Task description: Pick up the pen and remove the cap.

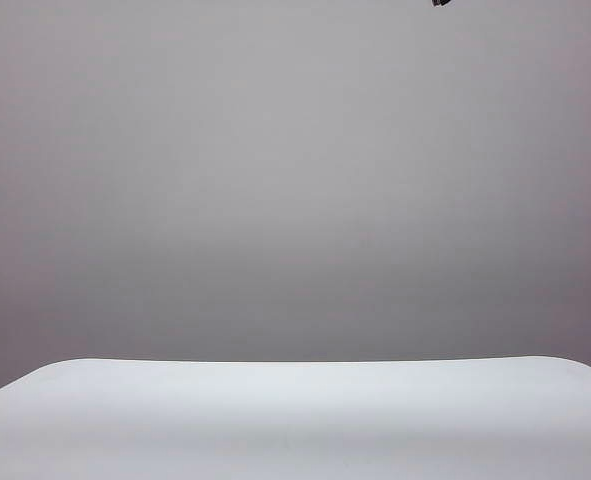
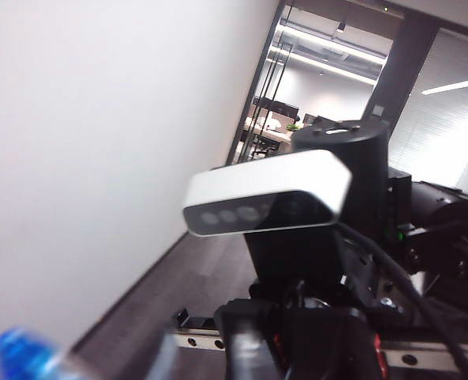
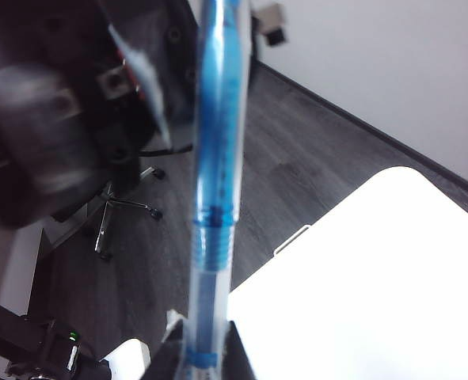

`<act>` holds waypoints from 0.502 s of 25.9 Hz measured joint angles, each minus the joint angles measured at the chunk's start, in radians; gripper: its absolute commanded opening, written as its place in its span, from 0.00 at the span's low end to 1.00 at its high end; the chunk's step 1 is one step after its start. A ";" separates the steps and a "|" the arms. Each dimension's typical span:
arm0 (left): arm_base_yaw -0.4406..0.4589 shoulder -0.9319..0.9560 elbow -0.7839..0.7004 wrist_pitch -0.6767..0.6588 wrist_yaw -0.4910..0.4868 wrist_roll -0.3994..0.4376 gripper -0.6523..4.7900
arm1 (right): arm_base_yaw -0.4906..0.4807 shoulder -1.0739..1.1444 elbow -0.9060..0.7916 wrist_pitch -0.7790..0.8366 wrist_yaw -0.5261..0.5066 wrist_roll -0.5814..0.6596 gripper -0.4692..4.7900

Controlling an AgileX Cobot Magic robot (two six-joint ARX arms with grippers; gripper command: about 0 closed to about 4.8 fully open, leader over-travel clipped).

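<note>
White table (image 3: 392, 269) below; right tool (image 3: 204, 366) grips the pen (image 3: 215, 158); left tool seen blurred.

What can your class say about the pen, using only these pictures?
The pen fills the right wrist view close up: a slim clear plastic barrel with blue inside, a blue ribbed section partway along, and a blue band near the right gripper, whose fingers pinch that end. It stands lengthwise out from the gripper, raised above the white table, touching nothing else that can be seen. Its far end is blurred, so whether the cap is still on cannot be told.
</note>
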 measured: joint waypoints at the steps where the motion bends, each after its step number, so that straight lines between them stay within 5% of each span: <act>1: 0.000 -0.001 0.000 0.001 -0.002 0.008 0.35 | -0.002 0.002 0.000 0.000 -0.001 0.000 0.08; 5: 0.000 -0.001 0.000 -0.011 -0.031 0.023 0.52 | -0.004 0.003 -0.001 0.000 0.003 0.003 0.08; 11: 0.000 -0.002 0.002 -0.016 -0.045 0.048 0.59 | -0.004 0.004 -0.004 0.017 0.042 0.003 0.08; 13: 0.000 -0.002 0.002 -0.014 -0.048 0.047 0.69 | -0.004 0.004 -0.004 0.027 0.050 0.002 0.08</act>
